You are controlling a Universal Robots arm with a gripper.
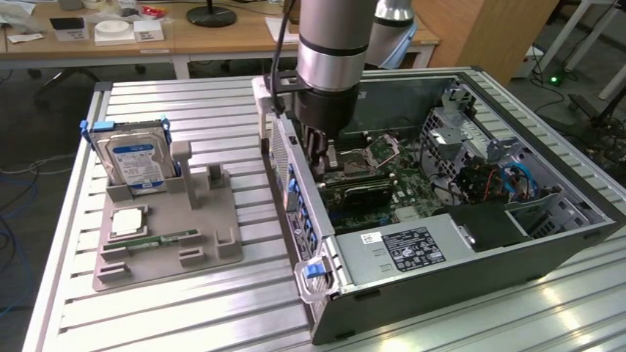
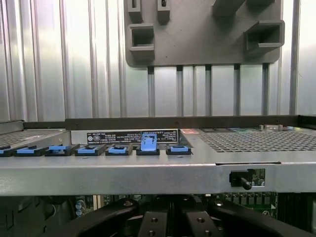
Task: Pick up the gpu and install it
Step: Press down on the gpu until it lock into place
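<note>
Black linkage arms of my jaws fill the wrist view's foreground, clenched, behind the grey steel rear panel with its blue slot latches. In the exterior view I reach down inside the open black computer case near that panel, over the green motherboard. What looks like the green gpu card with its dark cooler lies low on the board just beside my jaws; whether I grip it, I cannot tell. Risk: pressing while misaligned could bend card or slot. Beside the case on the ribbed aluminium worktop, a grey fixture tray holds a silver hard drive.
</note>
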